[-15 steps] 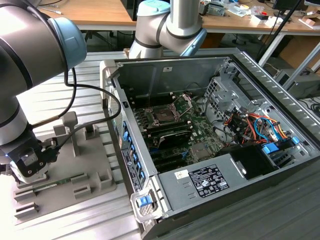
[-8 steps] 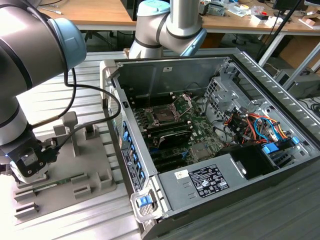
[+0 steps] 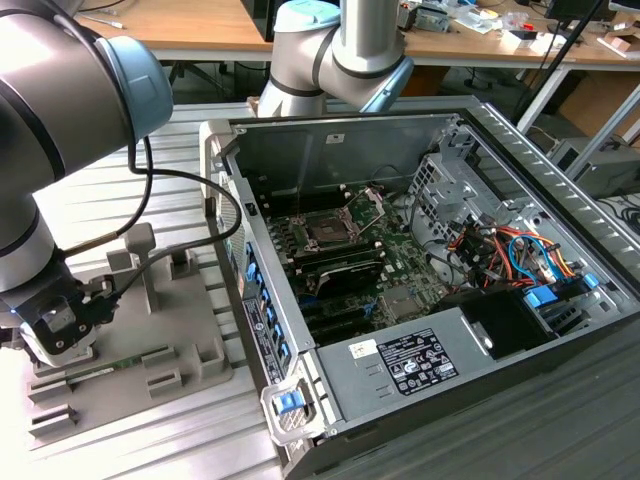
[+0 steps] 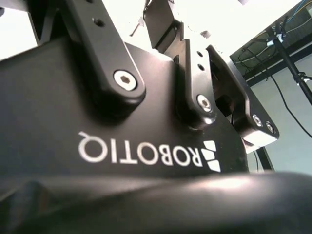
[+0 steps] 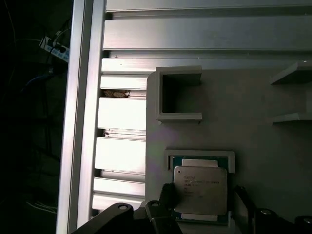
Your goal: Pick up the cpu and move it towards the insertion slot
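The cpu point(image 5: 200, 189) is being cradled flat in a pocket of the grey holder point(image 5: 234, 112), the fingers of the gripper point(image 5: 203, 195) being held apart astride it for an edge grip, the insertion slot point(image 3: 328, 228) lying well apart toward two o'clock in the exterior view.

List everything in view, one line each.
computer case: 1, grey, open, exterior view's right
insertion slot: 1, dark with silver frame, inside the case
cables: several, orange, blue, red, inside the case
table: 1, silver slats, under case and fixture
fixture: 1, grey, exterior view's left
cpu: 1, silvery top, in the fixture's recess
arms: 2, grey with blue caps
claw: 1, black, open, over the cpu
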